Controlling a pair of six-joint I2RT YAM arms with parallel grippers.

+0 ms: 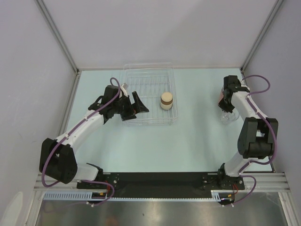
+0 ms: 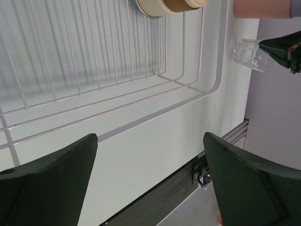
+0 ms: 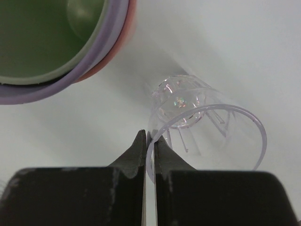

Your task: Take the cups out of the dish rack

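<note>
The clear dish rack point(image 1: 173, 84) stands at the back centre. A cream cup with a tan cork-like round top point(image 1: 166, 100) stands in its right part and shows at the top edge of the left wrist view point(image 2: 171, 5). My left gripper point(image 1: 137, 110) is open and empty over the rack's near left part point(image 2: 150, 141). My right gripper point(image 3: 150, 139) is shut on the rim of a clear cup point(image 3: 207, 127), low over the table at the right point(image 1: 229, 116). Beside it the pale green cup point(image 3: 47, 37) sits nested in the lavender cup point(image 3: 101, 56) and the salmon-pink cup point(image 3: 123, 44).
The rack's wire floor point(image 2: 94, 56) is bare under my left gripper. Grey walls close in the table on the left, back and right. A black rail point(image 1: 160, 181) runs along the near edge between the arm bases.
</note>
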